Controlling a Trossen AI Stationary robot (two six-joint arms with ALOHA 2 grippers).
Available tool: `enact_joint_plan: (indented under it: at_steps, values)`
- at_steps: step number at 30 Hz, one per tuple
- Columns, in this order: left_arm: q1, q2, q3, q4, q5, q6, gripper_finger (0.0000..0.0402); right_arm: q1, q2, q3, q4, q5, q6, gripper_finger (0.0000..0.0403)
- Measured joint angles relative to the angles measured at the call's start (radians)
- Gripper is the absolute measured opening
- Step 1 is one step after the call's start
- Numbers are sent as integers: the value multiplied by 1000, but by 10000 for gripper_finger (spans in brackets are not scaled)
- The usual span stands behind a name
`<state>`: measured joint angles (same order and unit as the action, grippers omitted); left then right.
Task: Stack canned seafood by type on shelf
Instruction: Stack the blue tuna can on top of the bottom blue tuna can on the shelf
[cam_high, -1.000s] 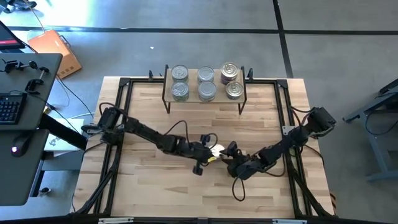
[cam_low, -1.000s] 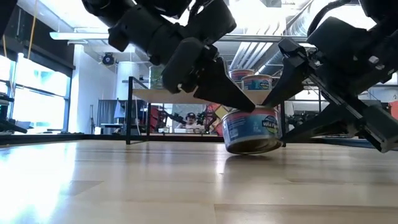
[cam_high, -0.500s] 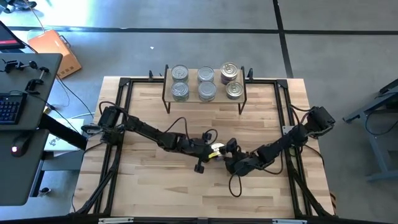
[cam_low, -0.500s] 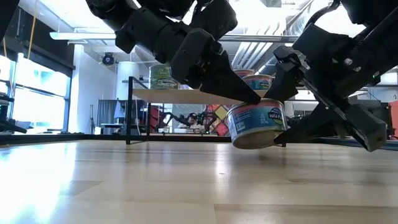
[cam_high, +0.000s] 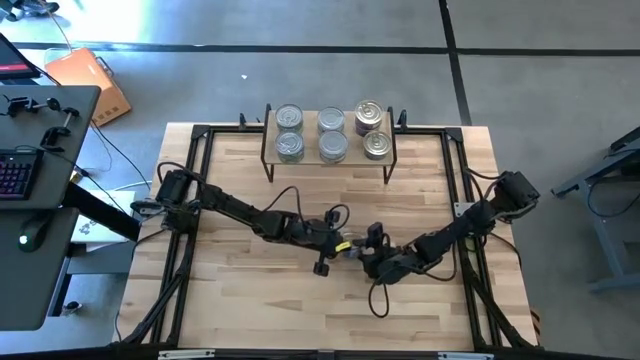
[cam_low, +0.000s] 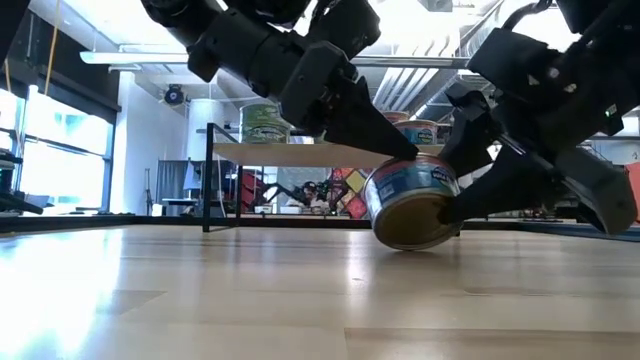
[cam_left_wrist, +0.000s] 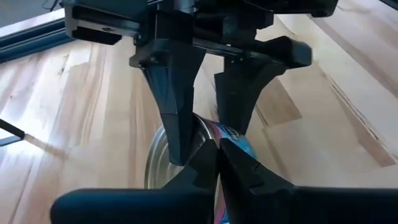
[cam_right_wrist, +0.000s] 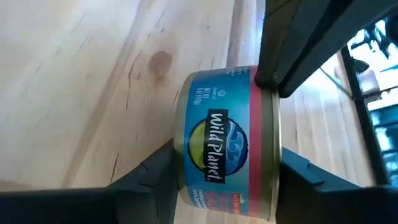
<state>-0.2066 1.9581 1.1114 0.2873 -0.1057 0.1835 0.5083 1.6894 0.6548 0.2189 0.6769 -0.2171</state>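
One blue-labelled can (cam_low: 412, 205) of the canned seafood sits tilted at the table's middle, its gold bottom facing the near edge. My right gripper (cam_right_wrist: 227, 171) is shut on it from the right. My left gripper (cam_left_wrist: 217, 158) is shut, and its tips meet the can from the left. The shelf (cam_high: 308, 133) stands at the far edge. Several other cans (cam_high: 333, 146) rest on it in three groups. My left gripper touches the can's side wall near its upper rim (cam_right_wrist: 264, 79) with its shut fingertips (cam_low: 400, 152). It comes slanting down from the table's left. My right gripper pinches the can between its two fingers, one on the lid end (cam_right_wrist: 278, 158) and one on the gold bottom (cam_low: 440, 212). It slants down from the table's right. The can is tilted, its lower edge (cam_low: 412, 246) at the tabletop.
Black frame rails (cam_high: 195, 200) run along the table's left, right and far sides. A loose cable loop (cam_high: 380, 298) lies just near of the right gripper. Bare wood (cam_high: 270, 300) stretches across the near half of the table.
My right gripper has rolled and shut onto the can. The can was already tilted a second ago and has tipped further, so its gold bottom now faces the near edge. My left gripper's shut tips have stayed on its upper rim.
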Motion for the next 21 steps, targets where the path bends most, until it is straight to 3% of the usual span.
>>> enact_joint_plan:
  at_steps: [6,14,17,21]
  values:
    - [-1,-20,2,-55,1,12,46,20,-32,17,-88,-7,114,170]
    - [-6,-140,-3,-353,-166,-42,105,47,-93,169,-520,26,266,170]
    - [-8,-151,-3,-424,-222,-98,107,48,-118,272,-686,102,245,170]
    - [-26,-147,-26,-401,-279,-127,100,4,-139,432,-940,276,152,170]
